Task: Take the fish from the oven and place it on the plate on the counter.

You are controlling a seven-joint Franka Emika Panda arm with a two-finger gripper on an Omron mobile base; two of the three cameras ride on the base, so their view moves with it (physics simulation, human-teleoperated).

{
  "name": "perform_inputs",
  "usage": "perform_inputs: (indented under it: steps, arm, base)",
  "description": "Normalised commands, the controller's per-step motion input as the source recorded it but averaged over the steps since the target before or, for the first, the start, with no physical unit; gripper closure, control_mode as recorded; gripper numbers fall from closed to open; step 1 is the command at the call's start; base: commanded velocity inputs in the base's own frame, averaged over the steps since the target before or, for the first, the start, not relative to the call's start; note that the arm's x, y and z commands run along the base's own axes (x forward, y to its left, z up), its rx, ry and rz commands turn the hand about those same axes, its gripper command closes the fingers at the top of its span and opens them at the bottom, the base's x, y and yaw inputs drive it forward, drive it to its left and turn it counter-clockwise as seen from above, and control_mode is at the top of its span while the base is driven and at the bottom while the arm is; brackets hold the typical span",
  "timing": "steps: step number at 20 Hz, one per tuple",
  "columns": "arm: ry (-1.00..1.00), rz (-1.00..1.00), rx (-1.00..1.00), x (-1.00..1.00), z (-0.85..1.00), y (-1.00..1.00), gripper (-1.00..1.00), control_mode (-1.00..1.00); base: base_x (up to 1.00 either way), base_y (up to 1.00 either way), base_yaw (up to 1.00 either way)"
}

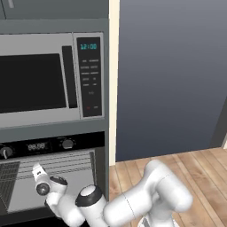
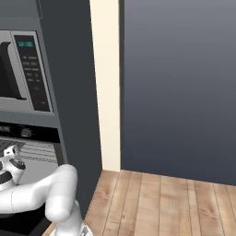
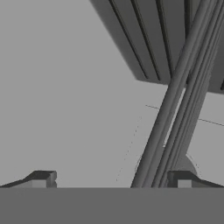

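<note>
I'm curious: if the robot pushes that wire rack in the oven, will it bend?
Probably not: the wire rack has thick, straight bars. Spanning the oven, it may slide instead. Smooth bars look slippery.

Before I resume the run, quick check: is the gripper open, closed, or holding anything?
Gripper: open, fingers wide apart, nothing between them, inside the oven.

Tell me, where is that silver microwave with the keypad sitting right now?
The microwave is built into the dark cabinet wall at the upper left of the left base view, directly above the oven, into whose open cavity the arm reaches.
</note>
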Motion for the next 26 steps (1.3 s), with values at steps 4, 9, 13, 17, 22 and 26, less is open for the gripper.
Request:
perform_inputs:
  steps: [4,9,13,17,22,26]
  arm:
    - [-0.1,0.0,-0.01,0.08,-0.82,0.11,-1.0,-1.0]
    - [-0.02,0.0,0.0,0.09,-0.51,0.11,-1.0,-1.0]
    - [0.0,0.0,0.0,0.11,-0.32,0.1,1.0,-1.0]
    - [0.0,0.0,0.0,0.06,-0.28,0.07,1.0,-1.0]
    - [0.0,0.0,0.0,0.0,-0.3,0.01,1.0,-1.0]
    - [0.02,0.02,0.0,-0.3,-0.26,0.01,1.0,-1.0]
  base:
    - [0.0,0.0,0.0]
    - [0.0,0.0,0.0]
    - [0.0,0.0,0.0]
    - [0.0,0.0,0.0]
    - [0.0,0.0,0.0]
    - [0.0,0.0,0.0]
